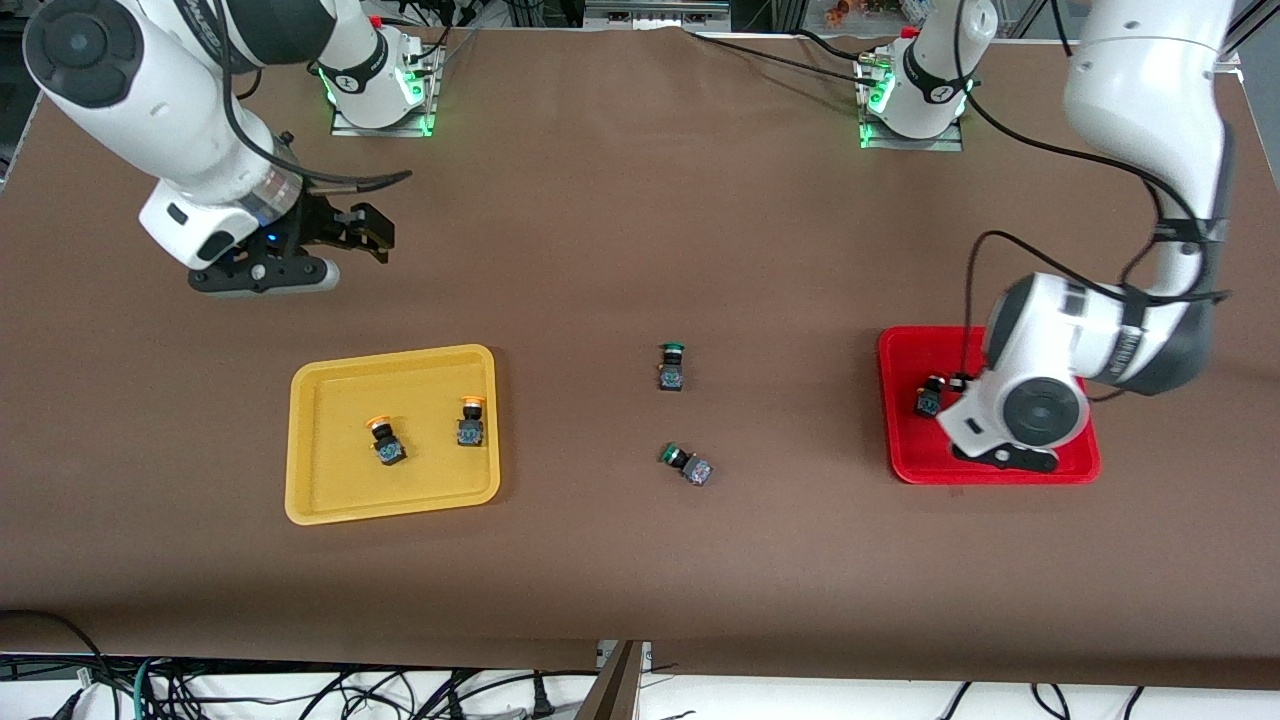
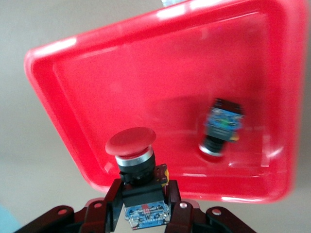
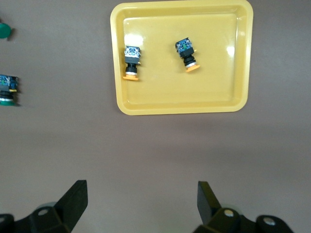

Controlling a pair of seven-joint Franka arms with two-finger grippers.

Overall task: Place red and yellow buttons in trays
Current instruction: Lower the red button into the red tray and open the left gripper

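My left gripper is shut on the dark body of a red button and holds it on its side over the red tray, by its rim. A second red button lies on its side in that tray and also shows in the front view. In the front view the left wrist hides the gripper over the red tray. Two yellow buttons lie in the yellow tray. My right gripper is open and empty, up over bare table between its base and the yellow tray.
Two green-capped buttons lie on the brown table between the trays, the second nearer the front camera. The right wrist view shows the yellow tray, its two buttons and a green button.
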